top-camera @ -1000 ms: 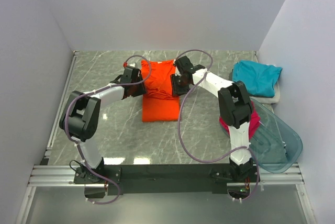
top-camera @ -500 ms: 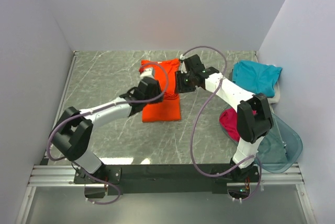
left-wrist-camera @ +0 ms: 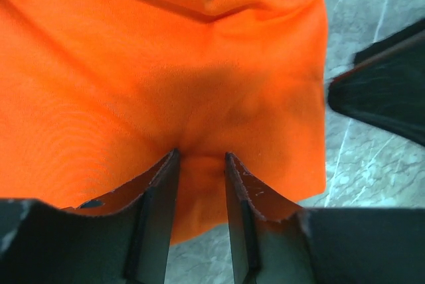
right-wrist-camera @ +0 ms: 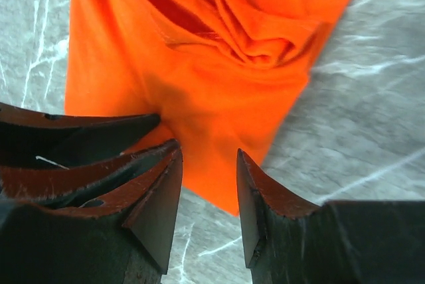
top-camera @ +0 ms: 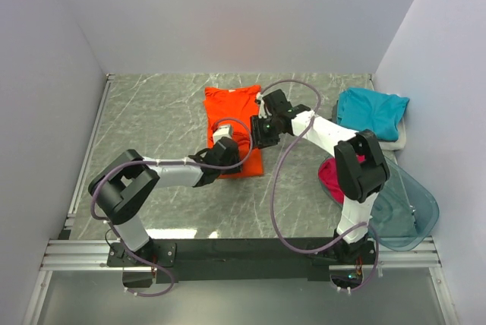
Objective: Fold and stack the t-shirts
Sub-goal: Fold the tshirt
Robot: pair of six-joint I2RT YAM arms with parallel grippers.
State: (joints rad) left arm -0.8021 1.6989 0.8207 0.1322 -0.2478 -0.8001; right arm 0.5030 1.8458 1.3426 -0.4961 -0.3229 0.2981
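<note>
The bright orange t-shirt lies folded into a narrow strip at the middle back of the table. My left gripper is open, its tips pressed onto the shirt's near end; cloth shows between the jaws. My right gripper is open just above the shirt's right edge, close beside the left fingers. The teal t-shirt lies folded on a pale whitish one at the right. The magenta-pink t-shirt sits in the tub.
A clear bluish plastic tub lies tilted at the right front. White walls close in the table on the left, back and right. Purple cables loop over both arms. The right gripper's black body shows in the left wrist view.
My left gripper swung from the shirt's left edge to its near end. My right gripper moved only a little along the shirt's right edge. The cloth still lies bunched across the shirt's middle.
</note>
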